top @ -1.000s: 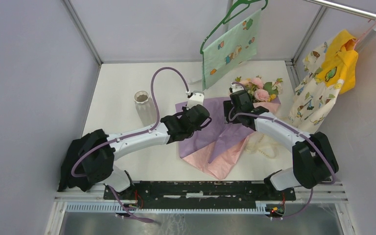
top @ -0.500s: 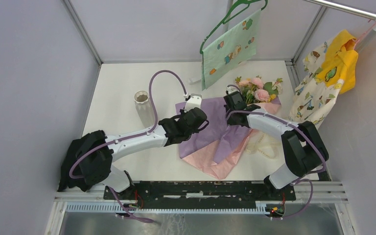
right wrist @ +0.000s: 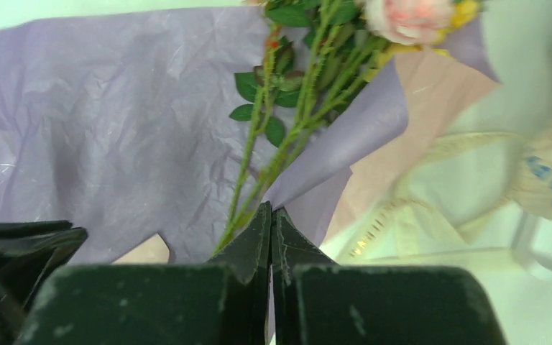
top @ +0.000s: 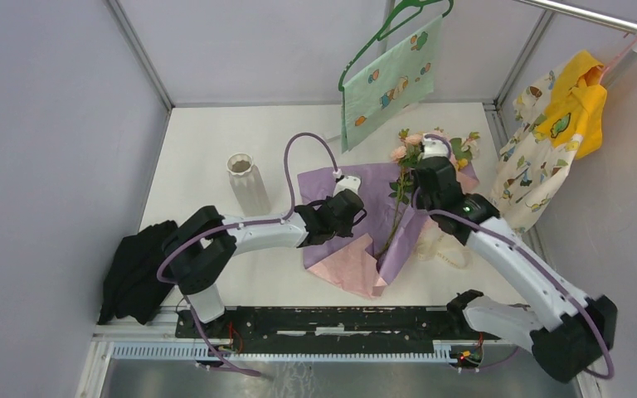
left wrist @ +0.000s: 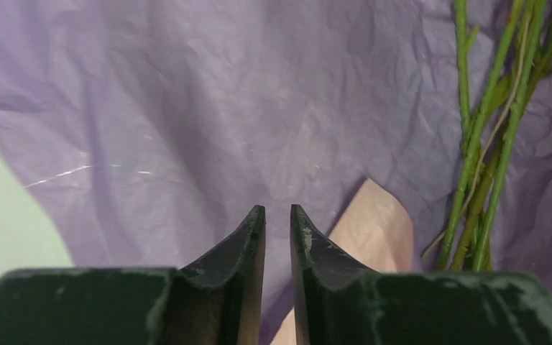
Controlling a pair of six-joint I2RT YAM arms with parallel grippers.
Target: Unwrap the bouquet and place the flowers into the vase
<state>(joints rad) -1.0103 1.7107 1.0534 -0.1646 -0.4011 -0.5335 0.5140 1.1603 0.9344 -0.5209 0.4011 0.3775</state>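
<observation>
Right jaws shut on the purple paper's edge.
Lift slowly; left jaws, barely apart and empty, should pin the paper (left wrist: 187, 108) beneath.

Your surfaces here: mostly matt, one faint sheen.
You see the bouquet (left wrist: 187, 108) wrapped in thin crinkled paper, purple side faintly glossy, pink side matt. The flowers (left wrist: 478, 136) have bumpy, plastic-looking stems. The vase (top: 249, 186) is ribbed, matt white. The left gripper (left wrist: 278, 213) is matt black, scuffed pale.
</observation>
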